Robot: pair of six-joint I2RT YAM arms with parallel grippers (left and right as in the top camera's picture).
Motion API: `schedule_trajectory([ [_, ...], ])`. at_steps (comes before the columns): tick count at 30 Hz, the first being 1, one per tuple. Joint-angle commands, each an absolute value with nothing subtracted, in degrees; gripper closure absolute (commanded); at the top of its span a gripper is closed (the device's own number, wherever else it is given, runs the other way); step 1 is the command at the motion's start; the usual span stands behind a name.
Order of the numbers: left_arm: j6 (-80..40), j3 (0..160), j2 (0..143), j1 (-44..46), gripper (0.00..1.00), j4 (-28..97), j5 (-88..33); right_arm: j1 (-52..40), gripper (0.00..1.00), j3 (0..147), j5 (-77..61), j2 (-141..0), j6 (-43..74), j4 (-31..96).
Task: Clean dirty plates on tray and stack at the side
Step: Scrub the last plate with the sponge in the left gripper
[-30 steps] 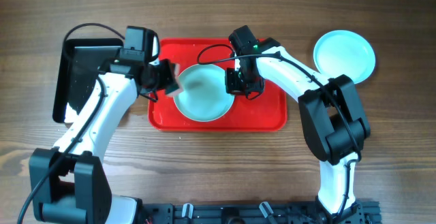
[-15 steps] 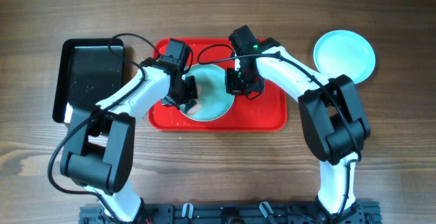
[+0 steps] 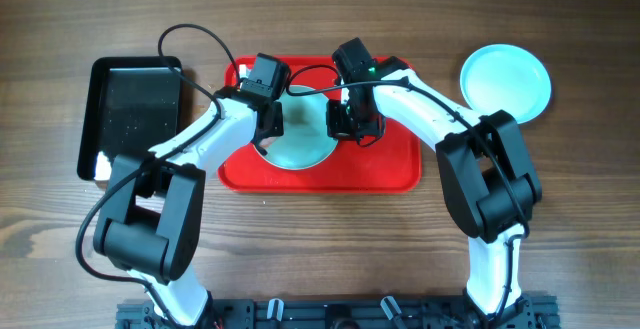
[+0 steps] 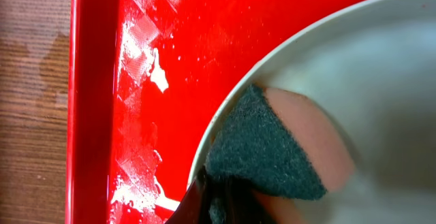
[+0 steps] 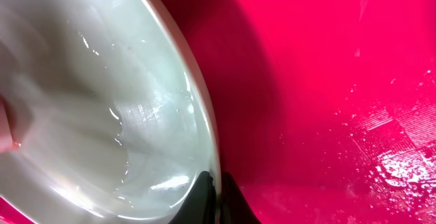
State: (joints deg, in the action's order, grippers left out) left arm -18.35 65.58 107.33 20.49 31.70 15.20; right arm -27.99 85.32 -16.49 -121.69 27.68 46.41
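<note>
1. The tray [image 3: 400, 164], red with a raised rim, lay in the middle of the wooden bench [image 3: 320, 9]. Both wrist views showed its floor wet with droplets and streaks.
2. One plate [image 3: 300, 141], pale blue-white, sat inside the tray, toward the tray's left half. Both arms reached in over it from opposite sides.
3. The left fingers [image 4: 208, 200] were pressed together on a sponge [image 4: 262, 152], which had a dark green scouring face and a peach-coloured side.
4. The sponge rested on the inside of the plate at its left rim, close to the tray's left wall.
5. The right fingers [image 5: 212, 200] pinched the plate's rim on the plate's right side, one finger on either face of the edge.
6. A dark shadow ran along the red floor beside that rim. Whether the edge was raised off the tray could not be told.
7. In the right wrist view the plate's inner surface shone with a film of water, streaked and blurred toward its far side.
8. A second plate [image 3: 505, 81] lay on the bare bench at the far right, well apart from the tray and beyond the right arm's elbow.
9. A glossy black tray [image 3: 130, 109] sat on the bench to the left of the red tray. It was near the red tray without touching it, and its surface was flecked with small light specks.
10. A black cable [image 3: 190, 41] looped above the left arm, between the two trays.
</note>
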Motion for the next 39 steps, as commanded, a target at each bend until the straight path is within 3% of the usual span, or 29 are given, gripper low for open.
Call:
schedule_trajectory([
  [1,-16.86,64.95,108.99,18.85,0.96,30.11,29.74,-26.79,0.96,84.66,-9.39,-122.43,26.96,48.56],
  [5,-16.91,64.95,108.03,18.87,0.96,30.39,36.47,-26.79,0.96,84.66,-9.39,-122.43,26.96,48.71],
  [14,-16.95,64.95,97.6,18.85,0.96,30.44,34.44,-26.79,0.96,84.66,-9.39,-122.43,26.98,48.69],
  [17,-17.15,64.95,96.77,18.85,0.96,31.07,23.07,-26.79,0.96,84.66,-9.39,-122.43,26.98,48.69],
  [21,-18.72,64.93,96.84,18.87,0.96,31.48,-9.67,-26.79,0.96,84.66,-9.41,-122.43,27.03,48.51],
  [23,-21.78,64.84,97.17,19.49,0.96,32.16,-14.79,-26.79,0.96,84.66,-9.41,-122.43,27.14,48.47],
  [33,-22.96,64.84,106.32,23.99,0.96,34.15,-10.11,-26.79,0.96,84.66,-9.41,-122.43,27.05,48.71],
  [39,-22.72,64.84,106.32,23.83,0.96,37.01,10.02,-26.79,0.96,84.66,-9.41,-122.43,26.98,48.75],
])
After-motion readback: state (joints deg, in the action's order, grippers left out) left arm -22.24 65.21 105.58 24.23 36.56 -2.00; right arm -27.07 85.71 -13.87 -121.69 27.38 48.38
